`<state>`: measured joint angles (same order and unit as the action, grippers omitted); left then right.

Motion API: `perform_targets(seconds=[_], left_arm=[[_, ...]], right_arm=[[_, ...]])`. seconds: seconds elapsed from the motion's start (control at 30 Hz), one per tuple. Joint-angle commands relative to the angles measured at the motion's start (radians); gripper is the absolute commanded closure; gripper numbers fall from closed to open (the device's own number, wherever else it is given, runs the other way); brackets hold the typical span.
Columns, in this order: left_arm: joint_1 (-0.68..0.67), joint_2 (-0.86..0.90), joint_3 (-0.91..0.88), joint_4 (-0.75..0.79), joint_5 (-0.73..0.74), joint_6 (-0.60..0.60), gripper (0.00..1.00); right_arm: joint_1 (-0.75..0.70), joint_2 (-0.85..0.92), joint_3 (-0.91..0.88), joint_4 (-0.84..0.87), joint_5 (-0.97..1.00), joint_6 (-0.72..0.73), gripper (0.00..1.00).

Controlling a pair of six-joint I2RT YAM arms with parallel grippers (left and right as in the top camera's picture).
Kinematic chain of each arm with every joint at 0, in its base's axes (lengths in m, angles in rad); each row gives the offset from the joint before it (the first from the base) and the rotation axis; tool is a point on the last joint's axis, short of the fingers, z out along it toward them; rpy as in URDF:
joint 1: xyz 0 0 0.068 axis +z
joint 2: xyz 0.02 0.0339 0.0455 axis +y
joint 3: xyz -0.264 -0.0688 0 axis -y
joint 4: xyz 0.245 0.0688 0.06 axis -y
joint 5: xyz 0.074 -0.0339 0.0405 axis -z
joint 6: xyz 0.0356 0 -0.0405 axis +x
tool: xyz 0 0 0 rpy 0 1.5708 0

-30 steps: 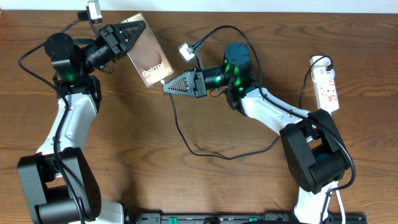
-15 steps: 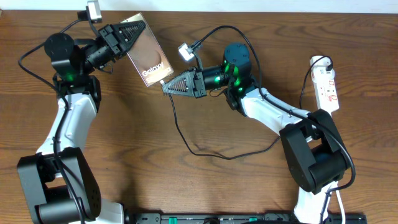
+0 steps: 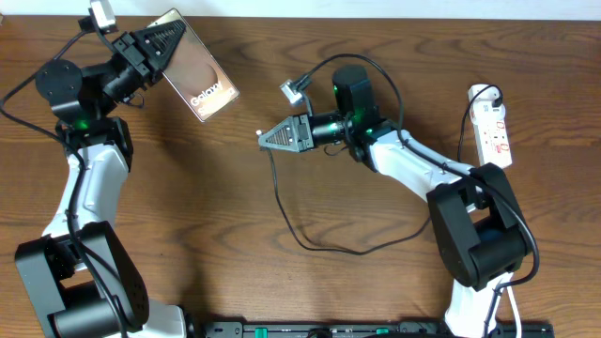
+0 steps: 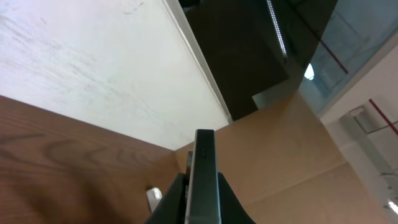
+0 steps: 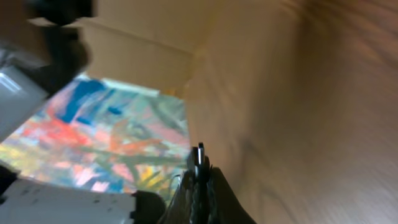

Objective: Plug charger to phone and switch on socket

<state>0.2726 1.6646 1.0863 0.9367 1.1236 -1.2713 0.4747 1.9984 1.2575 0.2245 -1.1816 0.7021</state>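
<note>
Though slab-flat and slim, brown phone (image 3: 192, 73) in black left pincer (image 3: 171, 32).

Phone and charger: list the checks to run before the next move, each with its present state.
1. Grip of left claw on phone: ok, shut on its edge.
2. Grip of right claw on charger tip: ok, the tip shows between the fingers.
3. Tip seated in the phone: not ok, they are clearly apart.
4. Tip lined up with the port: cannot tell.
5. Switch of socket on: cannot tell.
</note>
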Motion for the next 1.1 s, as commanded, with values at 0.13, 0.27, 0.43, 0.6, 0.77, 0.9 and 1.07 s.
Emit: perform_targets(seconds=[0.13, 0.27, 0.43, 0.6, 0.77, 0.9, 1.07], left_arm=[[-0.002, -0.019, 0.021, 0.015, 0.04, -0.043, 0.93], [-0.002, -0.019, 0.021, 0.015, 0.048, -0.043, 0.93], [-0.003, -0.019, 0.021, 0.015, 0.059, -0.038, 0.92], [-0.014, -0.019, 0.021, 0.008, 0.081, -0.031, 0.93], [-0.025, -0.019, 0.021, 0.008, 0.081, -0.031, 0.93], [-0.027, -0.019, 0.021, 0.008, 0.081, -0.031, 0.93], [-0.027, -0.019, 0.021, 0.008, 0.082, -0.031, 0.93]], right_arm=[[-0.086, 0.005, 0.051, -0.428, 0.386, -0.36, 0.99], [-0.096, 0.005, 0.154, -0.78, 0.798, -0.479, 0.98], [-0.093, 0.005, 0.248, -1.051, 1.21, -0.488, 0.99], [-0.098, 0.009, 0.201, -1.086, 1.274, -0.458, 0.99], [-0.098, 0.018, 0.137, -1.062, 1.273, -0.417, 0.99], [-0.095, 0.018, 0.127, -1.063, 1.257, -0.414, 0.99], [-0.095, 0.018, 0.127, -1.063, 1.25, -0.41, 0.33]])
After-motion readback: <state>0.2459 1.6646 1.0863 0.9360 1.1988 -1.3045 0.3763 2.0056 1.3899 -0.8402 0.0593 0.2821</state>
